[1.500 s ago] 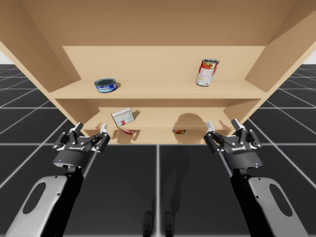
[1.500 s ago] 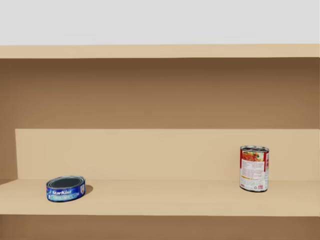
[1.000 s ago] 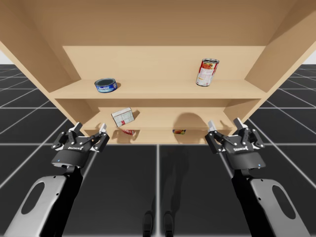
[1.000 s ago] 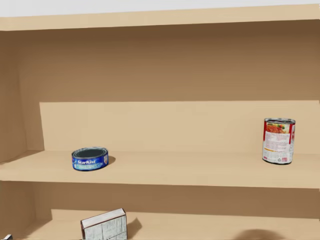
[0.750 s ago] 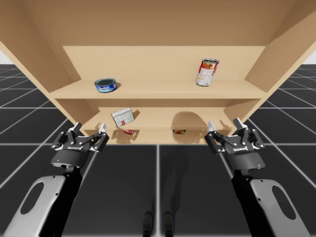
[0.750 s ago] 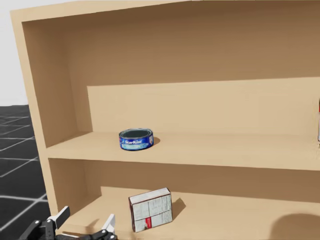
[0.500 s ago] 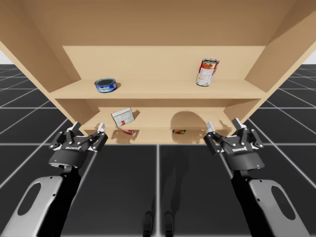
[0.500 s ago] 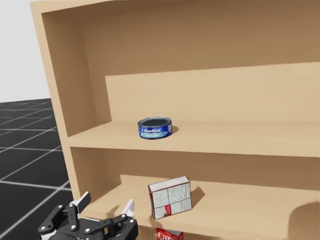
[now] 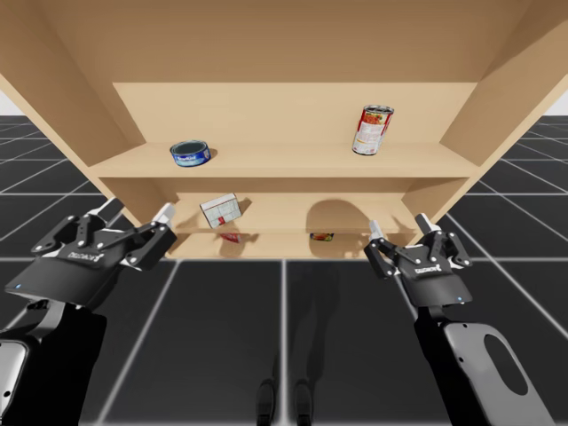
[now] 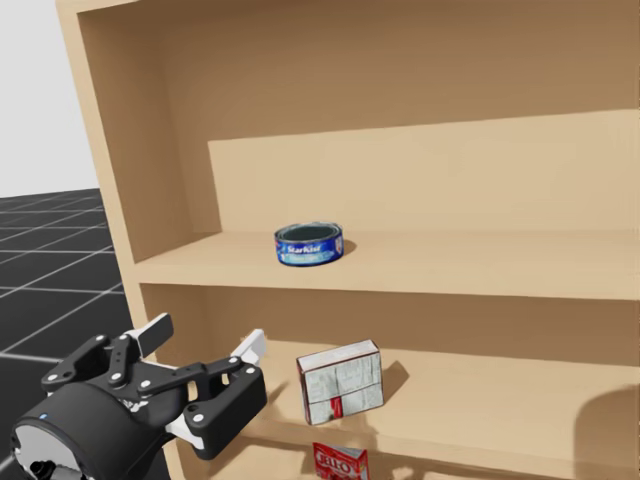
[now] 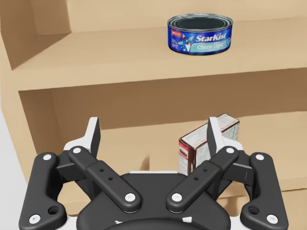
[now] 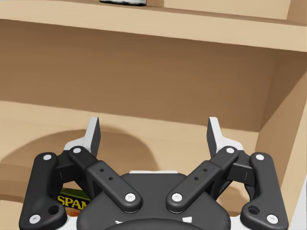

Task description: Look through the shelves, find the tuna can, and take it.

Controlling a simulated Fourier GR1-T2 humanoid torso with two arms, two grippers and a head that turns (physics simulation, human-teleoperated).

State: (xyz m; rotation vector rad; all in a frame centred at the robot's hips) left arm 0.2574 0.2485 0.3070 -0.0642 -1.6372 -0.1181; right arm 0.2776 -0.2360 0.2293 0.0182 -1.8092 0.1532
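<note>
Firstly, tuna can (image 9: pixel 190 153) (image 10: pixel 309 245) (image 11: pixel 200 33): a low round tin with a blue band and a dark, ringed metal top. It stands flat on the upper board of the shelves, toward the left end, and nothing touches it.
Left claw (image 9: pixel 135 213) (image 10: pixel 205 340) (image 11: pixel 153 129): released, with two black fingers with pale tips wide apart and nothing between them. It hangs in front of the shelves, lower than the tuna can.
Right claw (image 9: pixel 398 226) (image 12: pixel 153 127): released also, fingers spread and empty, facing the lower right part of the shelves.
Shelves (image 9: pixel 284 164): smooth light wood, flat boards with straight edges.
White box (image 9: pixel 219 210) (image 10: pixel 341 382) (image 11: pixel 192 146): a small cardboard block, a little turned, on the middle board below the tuna can.
Tall can (image 9: pixel 373 130): an upright cylinder with a red and white label, on the upper board, well apart from the tuna can.
Red packet (image 10: pixel 340 463): on the lowest board, under the white box.
Floor (image 9: pixel 284 337): dark, with pale grid lines.
</note>
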